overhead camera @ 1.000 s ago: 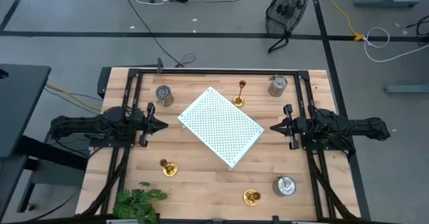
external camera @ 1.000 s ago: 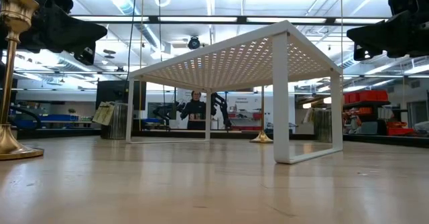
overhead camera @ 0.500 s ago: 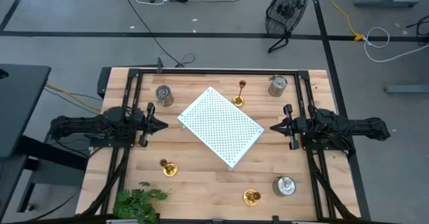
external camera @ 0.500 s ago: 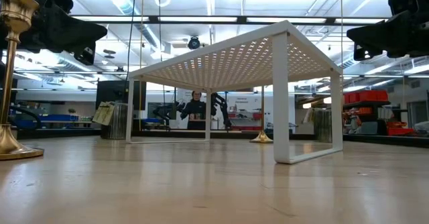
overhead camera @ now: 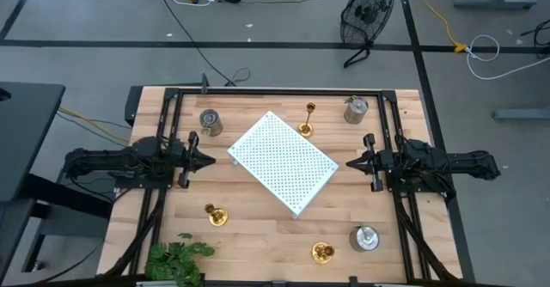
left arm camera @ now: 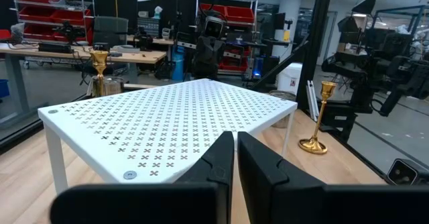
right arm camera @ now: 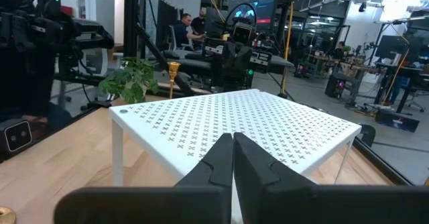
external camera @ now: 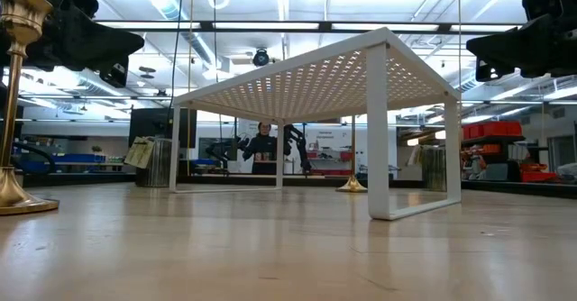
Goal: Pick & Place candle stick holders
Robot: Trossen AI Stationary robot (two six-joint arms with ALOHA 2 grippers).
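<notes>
Three brass candle stick holders stand on their round bases on the wooden table: one far of centre [overhead camera: 307,119], one at the near left [overhead camera: 215,216], one near the front edge [overhead camera: 323,252]. Three squat silver-grey holders stand at the far left [overhead camera: 210,121], far right [overhead camera: 355,109] and near right [overhead camera: 364,238]. My left gripper [overhead camera: 209,160] is shut and points level at the left side of the white perforated board [overhead camera: 284,161]. My right gripper [overhead camera: 351,161] is shut and faces the board's right side. Neither touches anything.
The white board [external camera: 315,76] stands on thin legs in the table's middle, like a small raised table. A green leafy plant [overhead camera: 176,259] sits at the near left corner. A black frame [overhead camera: 275,92] runs round the table's edges. A person [external camera: 262,148] shows in the room beyond.
</notes>
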